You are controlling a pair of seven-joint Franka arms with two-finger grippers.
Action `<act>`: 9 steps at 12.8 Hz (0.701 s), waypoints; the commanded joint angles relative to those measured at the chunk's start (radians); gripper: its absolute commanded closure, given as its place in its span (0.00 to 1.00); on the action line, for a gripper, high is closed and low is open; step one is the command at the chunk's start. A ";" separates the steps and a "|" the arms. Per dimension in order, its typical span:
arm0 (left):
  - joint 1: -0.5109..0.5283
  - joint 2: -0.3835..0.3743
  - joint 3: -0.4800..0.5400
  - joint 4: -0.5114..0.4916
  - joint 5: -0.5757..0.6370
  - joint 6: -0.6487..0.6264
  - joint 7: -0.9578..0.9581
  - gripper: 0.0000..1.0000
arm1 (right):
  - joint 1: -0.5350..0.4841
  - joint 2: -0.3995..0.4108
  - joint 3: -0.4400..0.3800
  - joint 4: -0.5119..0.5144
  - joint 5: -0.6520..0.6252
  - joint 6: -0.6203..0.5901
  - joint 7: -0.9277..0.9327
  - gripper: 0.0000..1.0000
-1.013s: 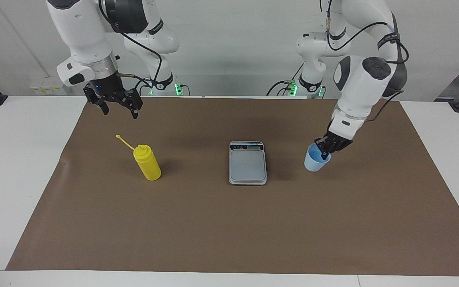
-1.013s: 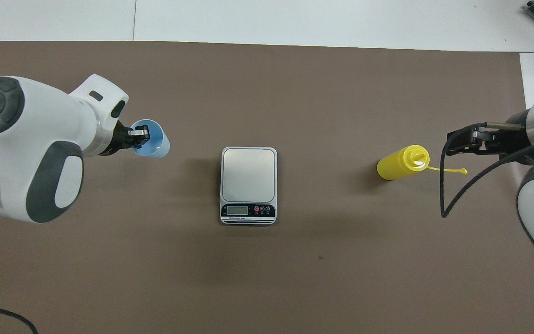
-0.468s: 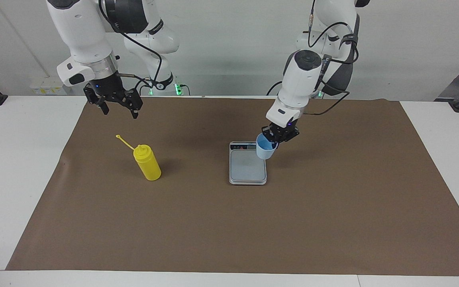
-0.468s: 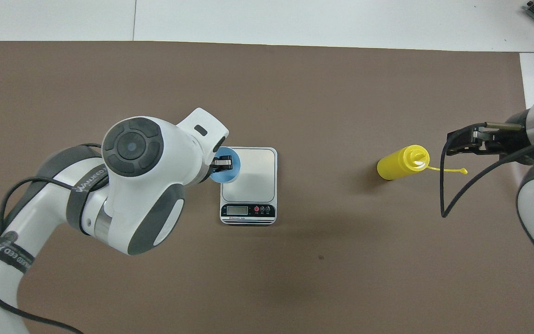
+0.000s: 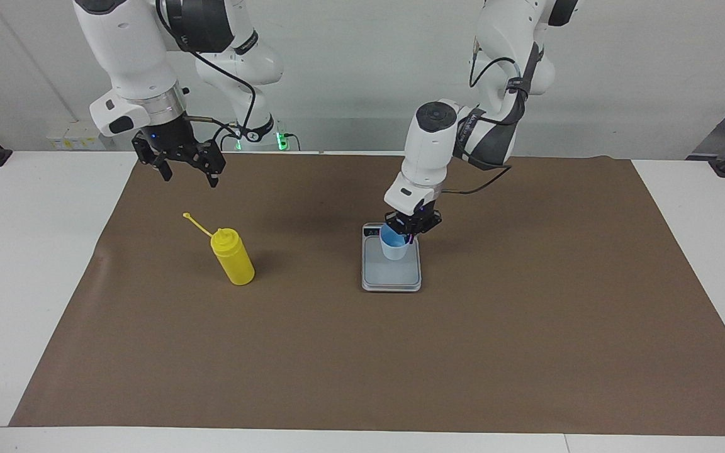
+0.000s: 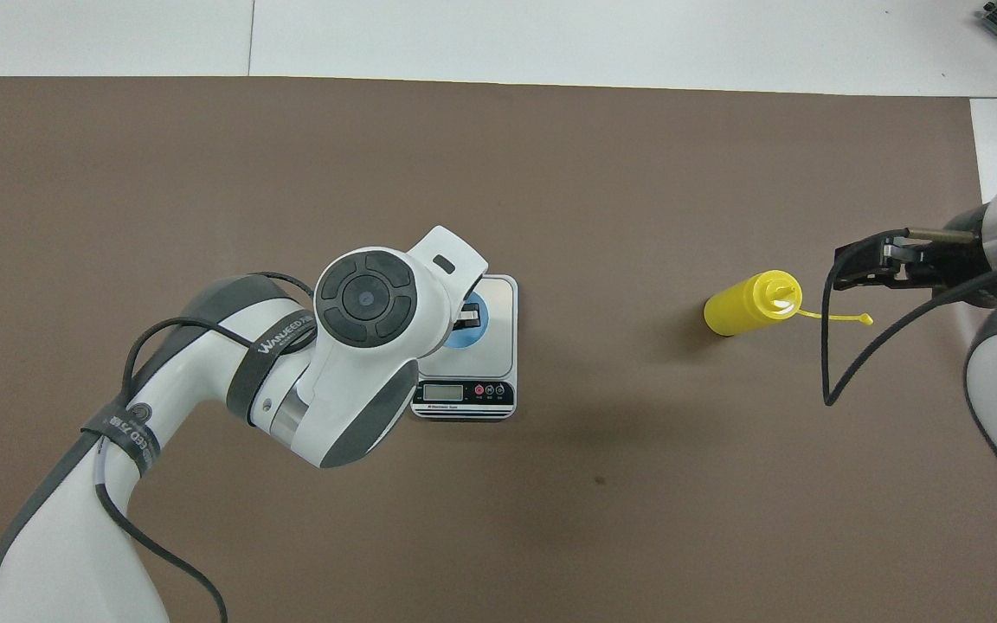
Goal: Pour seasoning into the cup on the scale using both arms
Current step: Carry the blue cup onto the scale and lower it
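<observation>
Cup (image 5: pixel 395 246) over scale (image 5: pixel 391 277), gripped at rim by left gripper (image 5: pixel 410 228), fingers shut on cup wall. Contact with platform not discernible.

1. Lower cup until base sits flat, centred on platform, clear of display strip.
2. Release only once cup is upright and stable; retract straight up to avoid tipping.

Seasoning (image 5: pixel 232 256) upright on table toward right arm's end, well apart from scale. Right gripper (image 5: pixel 187 170) raised near seasoning, fingers spread wide, holding nothing, waiting.
</observation>
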 commanded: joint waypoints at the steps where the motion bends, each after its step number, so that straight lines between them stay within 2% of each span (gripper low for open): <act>1: -0.012 0.014 0.011 -0.005 0.025 0.036 -0.018 1.00 | -0.009 0.009 0.002 0.013 -0.002 -0.009 -0.019 0.00; 8: -0.021 0.036 0.011 -0.012 0.051 0.077 -0.014 1.00 | -0.035 0.009 -0.003 0.013 -0.002 -0.009 -0.019 0.00; 9: -0.020 0.036 0.011 -0.012 0.051 0.081 -0.014 0.81 | -0.035 0.009 -0.003 0.013 -0.002 -0.009 -0.019 0.00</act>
